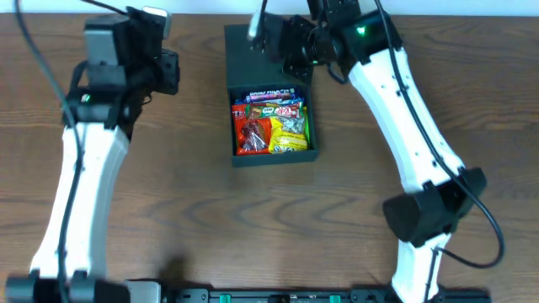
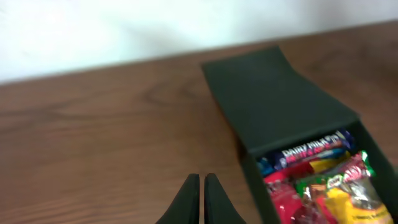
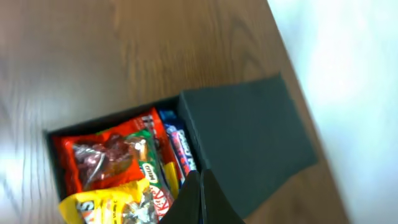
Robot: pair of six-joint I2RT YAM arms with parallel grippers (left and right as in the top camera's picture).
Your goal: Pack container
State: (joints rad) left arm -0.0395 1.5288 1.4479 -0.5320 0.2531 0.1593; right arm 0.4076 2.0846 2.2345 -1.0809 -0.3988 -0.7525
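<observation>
The container (image 1: 274, 158) is a dark box at mid-table, with its flap lid (image 1: 253, 55) lying open toward the far edge. It holds several snack packets (image 1: 271, 122) in red, yellow, green and blue. My right gripper (image 1: 296, 74) is shut and empty above the box's far right corner; in the right wrist view its fingertips (image 3: 200, 180) hang over the hinge line between the lid (image 3: 249, 137) and the packets (image 3: 118, 162). My left gripper (image 1: 172, 76) is shut and empty over bare table, left of the lid. The left wrist view shows its fingers (image 2: 203, 183) apart from the container (image 2: 280, 106).
The brown wooden table (image 1: 168, 202) runs to a pale wall at the far edge (image 2: 124, 31). Both white arms reach in from the near side, the right one (image 1: 404, 126) crossing to the right of the box.
</observation>
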